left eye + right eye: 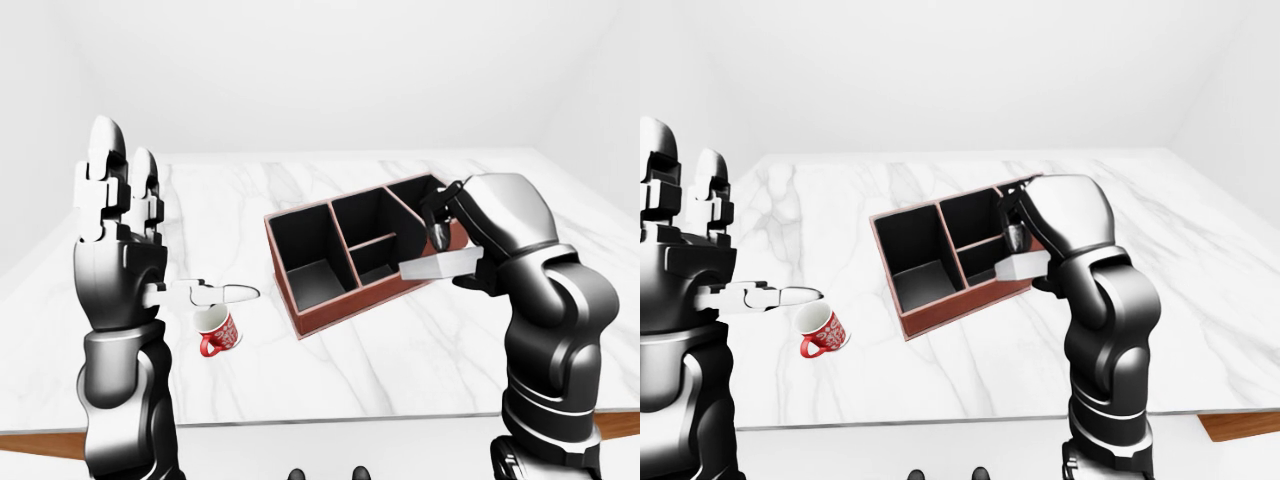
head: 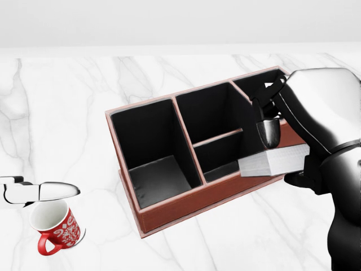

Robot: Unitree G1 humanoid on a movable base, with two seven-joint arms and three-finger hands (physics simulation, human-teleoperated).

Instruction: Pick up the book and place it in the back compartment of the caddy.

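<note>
My right hand [image 2: 282,149] is clamped on the book [image 2: 273,160] — one dark finger [image 2: 268,132] presses down on its upper face while the rest of the hand grips it from the right side of the head view. I hold the book flat, its white page edges facing the camera, raised off the marble table [image 2: 67,113] and hanging over the low edge of the caddy [image 2: 192,197], just beside the small lower compartment in its middle section. The caddy is a reddish-brown box with black lining, sitting at an angle on the table; the compartment at its upper right in the head view is mostly hidden by my forearm, so I cannot tell how much of the book, if any, overlaps it. My left hand [image 1: 125,215] is held up at the left of the left-eye view, well apart from the caddy, its two upper fingers pointing straight up and a third finger [image 1: 222,293] stretched out sideways — spread open, gripping nothing. Just below that sideways finger stands a red mug [image 2: 54,226] with a white pattern, upright on the table, handle turned toward the bottom left of the head view.
</note>
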